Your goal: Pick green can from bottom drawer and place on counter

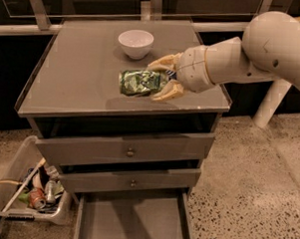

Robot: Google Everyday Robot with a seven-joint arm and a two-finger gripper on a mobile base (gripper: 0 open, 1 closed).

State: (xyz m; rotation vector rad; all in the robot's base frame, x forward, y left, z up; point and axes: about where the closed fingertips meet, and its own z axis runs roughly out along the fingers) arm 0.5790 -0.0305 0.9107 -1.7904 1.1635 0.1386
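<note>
The green can [139,83], mottled green and silver, lies sideways in my gripper [162,78] just above the counter [77,73], right of its middle. The gripper's pale fingers [167,91] are shut on the can's right end, one above and one below. Whether the can touches the surface I cannot tell. The white arm reaches in from the upper right. The bottom drawer [130,223] is pulled out at the frame's lower edge, its grey floor bare.
A white bowl [136,43] stands on the counter behind the can. Two knobbed grey drawers [130,151] sit above the open one. A clear bin of cans and rubbish [29,193] stands on the speckled floor at lower left.
</note>
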